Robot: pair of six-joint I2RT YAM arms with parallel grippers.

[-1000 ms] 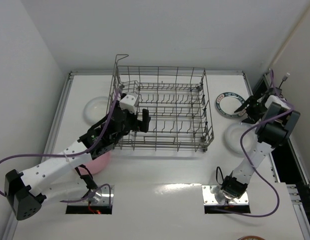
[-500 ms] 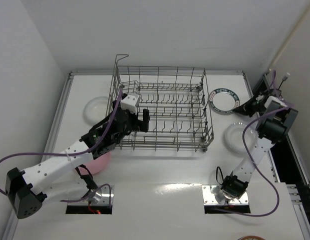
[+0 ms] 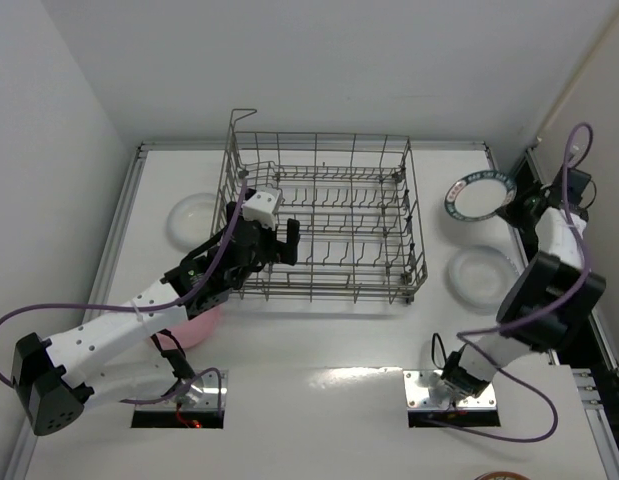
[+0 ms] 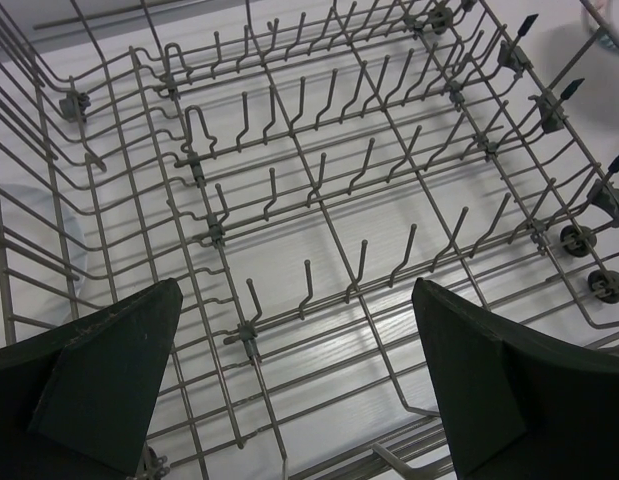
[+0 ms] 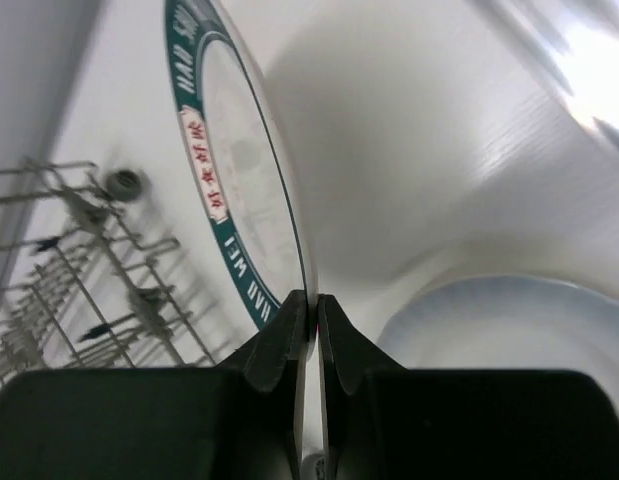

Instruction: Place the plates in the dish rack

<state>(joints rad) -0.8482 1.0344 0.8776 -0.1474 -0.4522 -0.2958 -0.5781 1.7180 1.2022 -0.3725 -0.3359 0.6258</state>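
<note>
When viewed from above, holds left arm (image 3: 139, 315) stretched forward, left end effector (image 3: 287, 243) open over the near-left corner of the dish rack (image 3: 329, 215). Holds right arm (image 3: 544, 290) reared high, right end effector (image 3: 522, 205) pinching the teal-rimmed plate (image 3: 479, 197) off the tabletop (image 3: 319, 340), right of the rack.

Left wrist: shows fingers (image 4: 109, 370) wide apart above rows of upright tines (image 4: 364, 265).

Right wrist: shows fingers clamped on the tilted plate's rim; carries white letters and red Chinese characters there, not fully legible. Shows a plain white plate (image 5: 509, 330) lying below.

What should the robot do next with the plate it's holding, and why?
Probably carry the white plate with the dark teal rim leftward over the grey wire dish rack: the right gripper pinches its edge, and the rack holds no plates yet.
</note>
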